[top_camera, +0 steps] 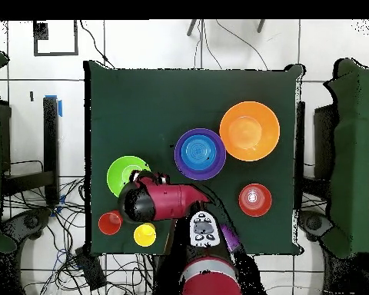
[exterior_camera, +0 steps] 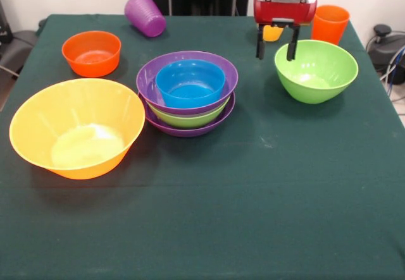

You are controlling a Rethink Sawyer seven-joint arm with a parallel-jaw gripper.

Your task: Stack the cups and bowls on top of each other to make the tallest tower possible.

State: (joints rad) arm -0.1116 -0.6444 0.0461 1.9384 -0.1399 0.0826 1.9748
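- While the gripper (exterior_camera: 276, 51) hangs open and empty at the left rim of the loose green bowl (exterior_camera: 316, 70), the big yellow bowl (exterior_camera: 77, 127) sits near left, right beside the tower. It is much the widest piece. I judge that setting it on the tower late would cap and hide the pile, or let it rock.
- Centre table holds the tower (exterior_camera: 187, 91): a purple bowl at the bottom, green above it, another purple, and the blue bowl (exterior_camera: 190, 83) nested on top. Nested pieces add little height, so the pile stays low.
- That green bowl at far right is the nearest pick. A rim pinch on glossy plastic could slip or tip it, and it is wider than the blue bowl, so it would perch badly there.
- At far left stands the small red-orange bowl (exterior_camera: 92, 53), with clear cloth all round it.
- Cups crowd the far edge: the purple cup (exterior_camera: 145, 15) lies on its side, the orange-red cup (exterior_camera: 330, 24) stands just behind the green bowl, and a yellow cup (exterior_camera: 273, 33) is half hidden behind the gripper. A lowering arm could knock these two.
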